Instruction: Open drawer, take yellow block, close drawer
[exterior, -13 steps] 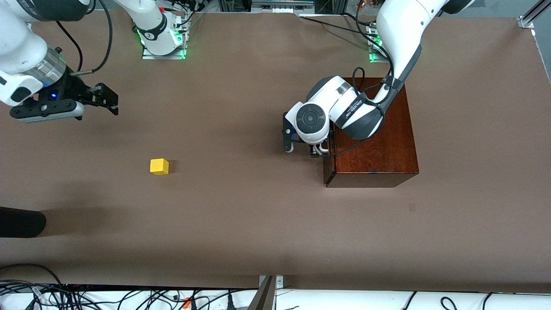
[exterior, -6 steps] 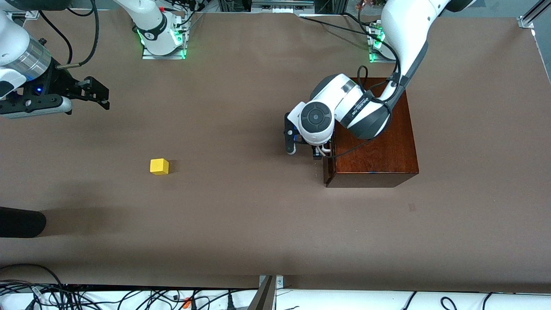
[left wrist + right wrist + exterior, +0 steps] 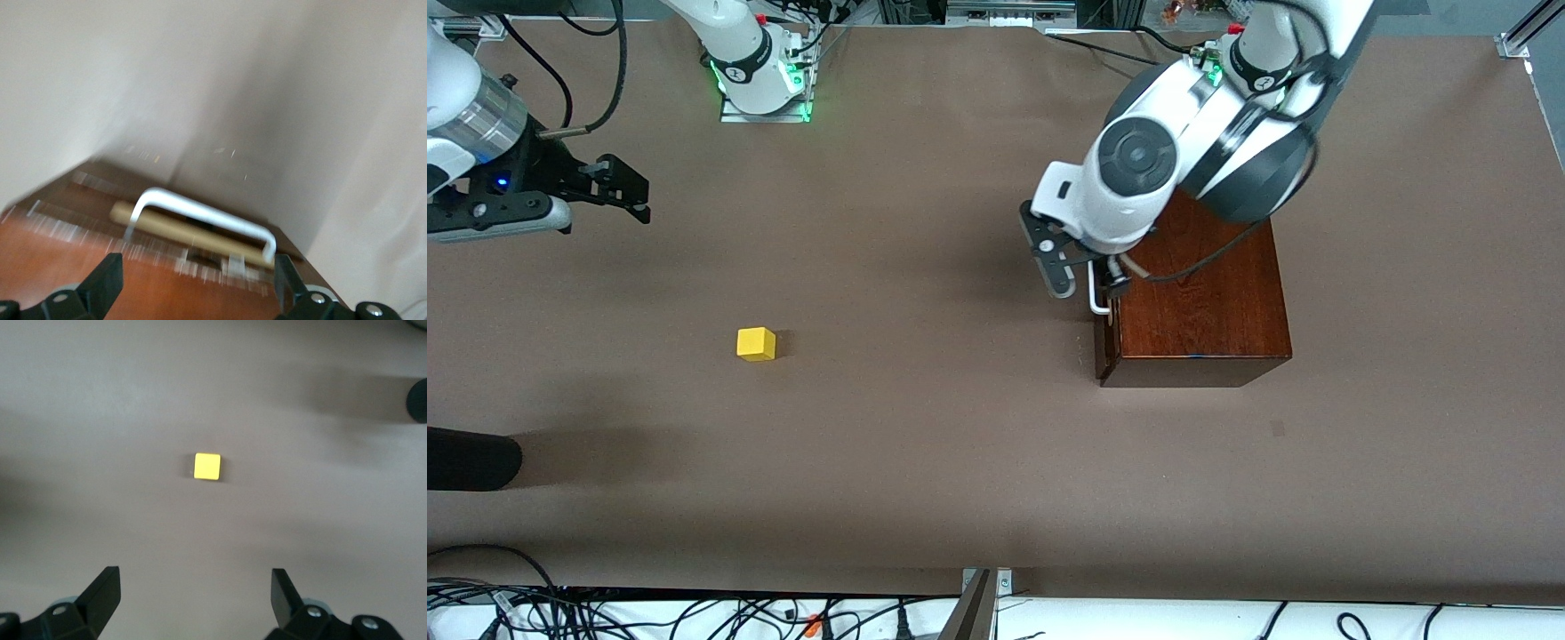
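Note:
The dark reddish-brown wooden box (image 3: 1200,293) stands toward the left arm's end of the table. Its drawer (image 3: 1104,348) faces the right arm's end, with the white handle (image 3: 1096,300) on its front. My left gripper (image 3: 1085,277) hangs open and empty just above the handle. In the left wrist view its fingers (image 3: 107,280) stand on either side of the handle (image 3: 200,217), with a pale wood strip (image 3: 167,227) beside it. The yellow block (image 3: 756,343) lies on the table toward the right arm's end. My right gripper (image 3: 630,189) is open and empty in the air above the table. The block (image 3: 207,466) shows ahead of that gripper (image 3: 193,577) in the right wrist view.
A dark rounded object (image 3: 471,458) lies at the table edge near the right arm's end and also shows in the right wrist view (image 3: 419,400). Cables run along the near edge (image 3: 694,613). The arm bases (image 3: 765,89) stand along the far edge.
My left arm has risen and swung back over the box, which uncovers the white handle. My right gripper drew a little toward its end of the table. The block has not moved.

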You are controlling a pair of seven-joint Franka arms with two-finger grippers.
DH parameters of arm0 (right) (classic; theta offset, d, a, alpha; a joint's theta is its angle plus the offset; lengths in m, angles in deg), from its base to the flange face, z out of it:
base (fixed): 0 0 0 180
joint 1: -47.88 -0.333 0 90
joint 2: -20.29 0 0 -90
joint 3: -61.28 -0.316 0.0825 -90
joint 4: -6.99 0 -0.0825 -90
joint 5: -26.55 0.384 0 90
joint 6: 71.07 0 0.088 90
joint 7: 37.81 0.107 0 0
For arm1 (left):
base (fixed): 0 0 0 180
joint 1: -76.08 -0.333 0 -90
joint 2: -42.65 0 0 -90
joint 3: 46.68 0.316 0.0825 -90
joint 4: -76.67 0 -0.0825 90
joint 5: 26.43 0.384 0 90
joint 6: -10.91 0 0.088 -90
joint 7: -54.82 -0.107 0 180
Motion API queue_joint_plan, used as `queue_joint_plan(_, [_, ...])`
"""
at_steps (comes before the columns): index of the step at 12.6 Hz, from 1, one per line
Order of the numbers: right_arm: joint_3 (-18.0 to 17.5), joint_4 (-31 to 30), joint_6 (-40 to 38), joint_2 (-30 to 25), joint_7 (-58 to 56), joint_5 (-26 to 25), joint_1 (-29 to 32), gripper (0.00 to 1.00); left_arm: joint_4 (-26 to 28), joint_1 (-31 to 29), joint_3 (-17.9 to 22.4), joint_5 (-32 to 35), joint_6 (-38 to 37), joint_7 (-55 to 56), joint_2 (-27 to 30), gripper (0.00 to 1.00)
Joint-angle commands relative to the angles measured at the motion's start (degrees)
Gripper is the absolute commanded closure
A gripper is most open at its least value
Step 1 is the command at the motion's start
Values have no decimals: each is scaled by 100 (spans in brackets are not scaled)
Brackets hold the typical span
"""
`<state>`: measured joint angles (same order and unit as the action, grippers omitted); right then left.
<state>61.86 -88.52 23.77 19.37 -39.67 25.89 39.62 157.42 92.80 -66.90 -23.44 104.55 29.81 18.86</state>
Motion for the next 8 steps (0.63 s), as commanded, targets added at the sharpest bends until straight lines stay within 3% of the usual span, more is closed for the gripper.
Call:
queue_joint_plan(1, [-58, 209, -194, 101, 88, -101, 8, 0, -277, -466, 28, -97, -713, 566, 383, 0])
queue_joint_plan(3, [-23, 235, -141, 127, 97, -92, 43, 0, -760, -861, 54, -88, -1354, 585, 383, 0])
queue_joint_plan(5, [3, 227, -36, 180, 97, -75, 96, 0, -702, -1100, 307, -123, -1454, 594, 610, 0])
queue_joint_plan(8, [39, 235, 96, 206, 71, -83, 114, 0, 349, -1100, 1150, -272, -859, 864, 1593, 0])
